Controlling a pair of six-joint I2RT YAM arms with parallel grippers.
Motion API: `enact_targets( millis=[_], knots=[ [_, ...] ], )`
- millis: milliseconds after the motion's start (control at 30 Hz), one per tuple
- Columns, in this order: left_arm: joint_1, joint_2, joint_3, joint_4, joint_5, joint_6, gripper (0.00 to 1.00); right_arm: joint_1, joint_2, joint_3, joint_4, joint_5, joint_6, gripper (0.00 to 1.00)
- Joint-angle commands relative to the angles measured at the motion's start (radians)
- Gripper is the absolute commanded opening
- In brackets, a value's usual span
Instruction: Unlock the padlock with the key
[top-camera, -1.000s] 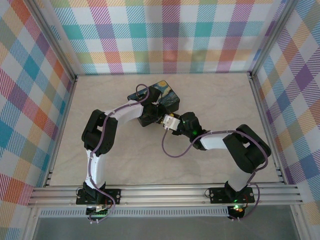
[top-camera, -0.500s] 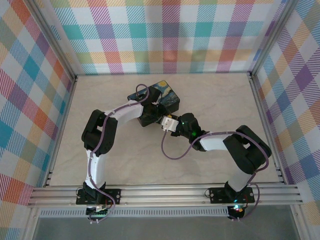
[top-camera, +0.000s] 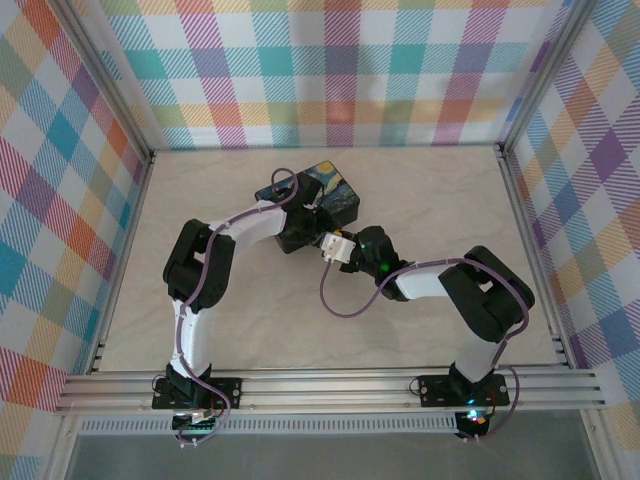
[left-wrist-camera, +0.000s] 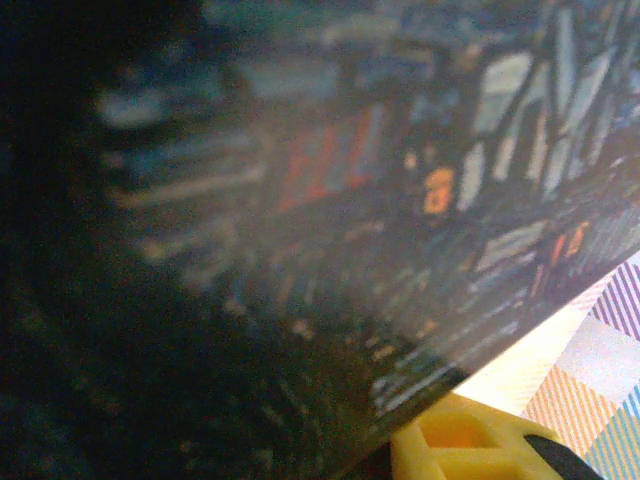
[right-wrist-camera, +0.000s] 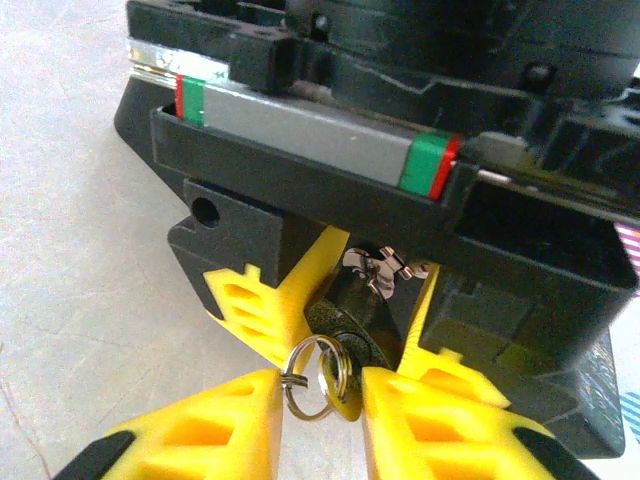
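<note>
In the right wrist view the padlock (right-wrist-camera: 345, 325), dark-bodied with a silvery shackle (right-wrist-camera: 380, 268), is held between the yellow fingers (right-wrist-camera: 270, 300) of my left gripper (right-wrist-camera: 360, 300), keyhole end facing the camera. The key (right-wrist-camera: 347, 392), pale metal on a split ring (right-wrist-camera: 305, 385), sits at the padlock's keyhole end and is between the open fingers of my right gripper (right-wrist-camera: 320, 410). From above, the right gripper (top-camera: 333, 243) meets the left gripper (top-camera: 318, 231) at mid-table.
The blue-and-yellow painted tin (top-camera: 335, 185) lies just behind the left gripper; its blurred surface (left-wrist-camera: 400, 180) is very close to the left wrist camera, above one yellow finger (left-wrist-camera: 460, 445). A purple cable (top-camera: 335, 300) loops below the right wrist. Checked walls enclose the table.
My right gripper has crept a little to the left, closing on the left gripper and the padlock. The left arm has stayed still.
</note>
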Motion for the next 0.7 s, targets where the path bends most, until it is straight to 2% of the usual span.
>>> enact_targets(
  millis=[0,233,367,533,667],
  knots=[
    [-0.009,0.016,-0.047,-0.119,0.144,-0.065,0.05,0.008,0.025,0.034,0.033,0.003,-0.001,0.25],
    [-0.014,0.016,-0.048,-0.110,0.147,-0.072,0.05,0.017,0.037,0.052,0.006,0.021,0.013,0.20],
    [-0.019,0.018,-0.046,-0.105,0.148,-0.079,0.05,0.025,0.041,0.092,-0.064,0.049,0.056,0.12],
    [-0.021,0.020,-0.047,-0.103,0.147,-0.083,0.05,0.035,0.034,0.099,-0.108,0.091,0.170,0.11],
    [-0.020,0.019,-0.054,-0.090,0.147,-0.094,0.04,0.056,0.002,0.117,-0.197,0.120,0.336,0.07]
  ],
)
